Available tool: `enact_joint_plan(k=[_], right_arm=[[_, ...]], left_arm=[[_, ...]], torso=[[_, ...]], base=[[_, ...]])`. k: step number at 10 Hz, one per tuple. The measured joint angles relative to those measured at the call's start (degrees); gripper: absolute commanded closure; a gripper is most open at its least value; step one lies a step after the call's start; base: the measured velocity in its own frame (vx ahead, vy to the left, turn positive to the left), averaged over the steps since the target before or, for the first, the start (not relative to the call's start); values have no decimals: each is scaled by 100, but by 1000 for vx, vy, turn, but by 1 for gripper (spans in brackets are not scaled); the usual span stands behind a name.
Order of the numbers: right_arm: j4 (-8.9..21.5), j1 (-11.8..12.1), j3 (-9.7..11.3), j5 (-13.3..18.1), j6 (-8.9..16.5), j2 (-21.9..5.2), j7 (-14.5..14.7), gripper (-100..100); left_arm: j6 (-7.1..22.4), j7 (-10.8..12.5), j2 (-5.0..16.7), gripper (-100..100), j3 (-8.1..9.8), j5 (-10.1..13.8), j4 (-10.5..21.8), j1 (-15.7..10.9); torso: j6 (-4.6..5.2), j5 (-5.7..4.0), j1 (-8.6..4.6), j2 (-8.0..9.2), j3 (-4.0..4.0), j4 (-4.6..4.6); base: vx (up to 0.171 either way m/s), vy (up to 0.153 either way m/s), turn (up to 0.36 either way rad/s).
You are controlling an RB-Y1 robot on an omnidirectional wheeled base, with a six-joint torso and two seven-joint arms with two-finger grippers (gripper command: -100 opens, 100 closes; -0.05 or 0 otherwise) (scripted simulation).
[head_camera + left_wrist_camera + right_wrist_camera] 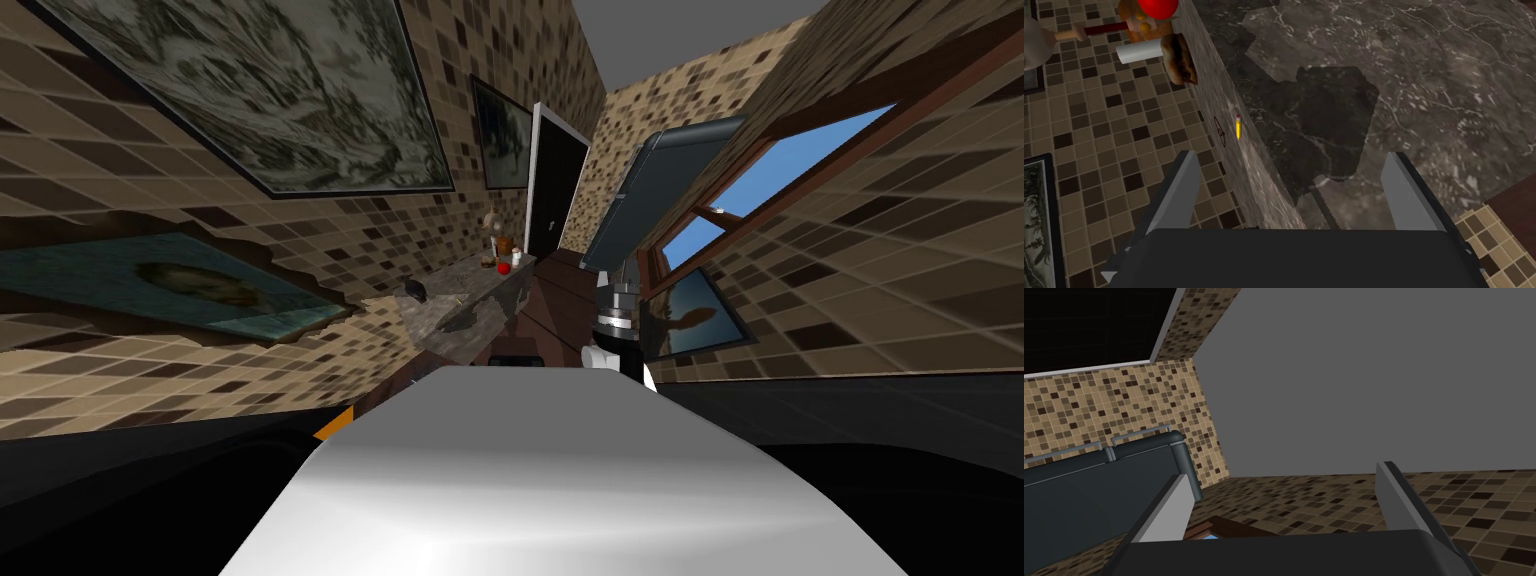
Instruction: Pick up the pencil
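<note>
1. Pencil (1238, 127) lies flat on the narrow lighter face of the bench (1424, 100), close to the edge shared with its broad dark face; a sideways nudge could, I judge, roll it over that edge
2. Left hand (1291, 153) is released, fingers spread, well apart from the pencil, which sits nearer one finger's line than the middle; closing on this line risks a miss
3. A thin dark wire thing (1220, 131) lies just beside the pencil and might get caught too
4. Blade fingers may scrape the bench before gripping so low a thing
5. Right hand (1281, 469) is also released, lifted away; little risk there
</note>
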Motion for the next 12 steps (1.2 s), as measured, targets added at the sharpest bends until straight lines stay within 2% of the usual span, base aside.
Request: enact_joint_plan(k=[3,8,12], right_arm=[[0,0,0,0,0,0,0,0],[0,0,0,0,0,0,0,0],[0,1,0,0,0,-1,0,0]], left_arm=[[47,215,379,-100,-74,10,86,360],[-49,640,1105,-100,-149,62,443,979],[8,963,1672,-100,-198,115,635,1342]], torso=[[0,2,8,-4,-2,-1],[2,3,13,-18,-10,-4],[3,4,18,-30,-17,-6]], base=[[37,-38,-69],[56,-26,-77],[106,-19,-163]])
